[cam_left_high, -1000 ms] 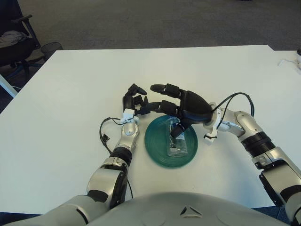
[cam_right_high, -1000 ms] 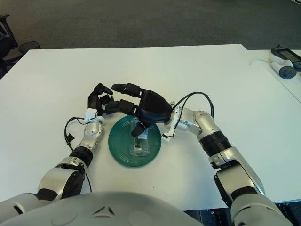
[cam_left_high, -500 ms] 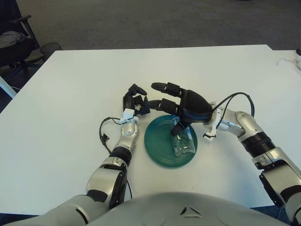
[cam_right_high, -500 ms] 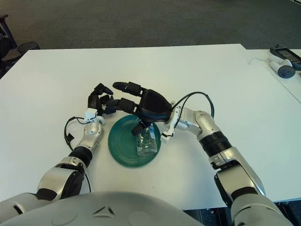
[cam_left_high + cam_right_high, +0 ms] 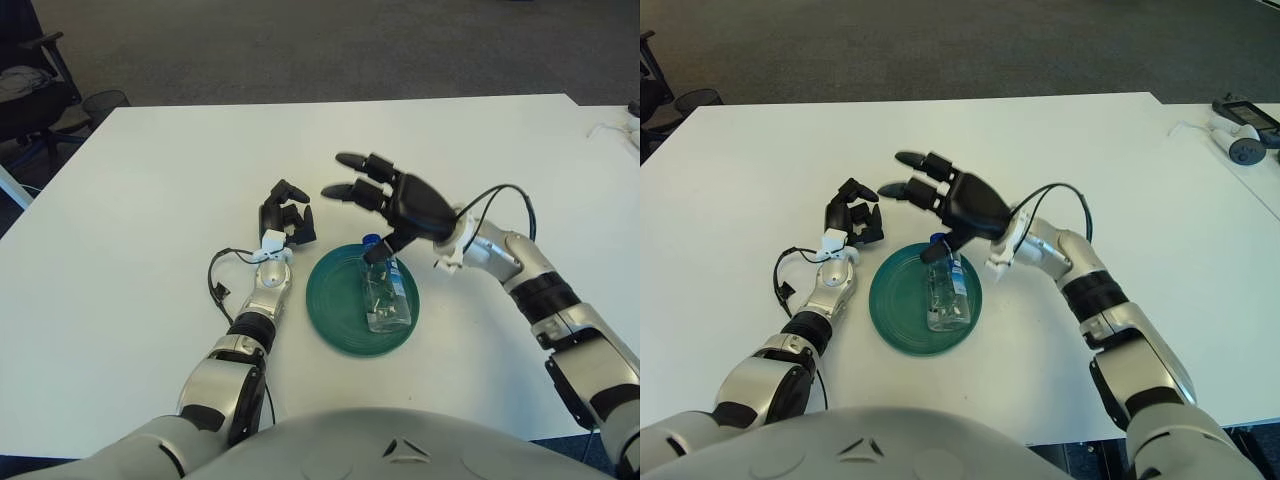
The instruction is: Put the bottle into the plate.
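Note:
A clear plastic bottle with a blue cap lies on its side in the round green plate, cap toward the far rim. My right hand hovers above the plate's far edge with its fingers spread, holding nothing and clear of the bottle. My left hand shows just left of the plate, fingers curled and empty.
The white table stretches wide around the plate. A black cable loops by my left wrist. A white device with a cord lies at the far right. An office chair stands beyond the table's left corner.
My right hand has let go of the bottle and risen up and back from it, fingers still spread. The bottle has settled in the plate. The left hand barely moved.

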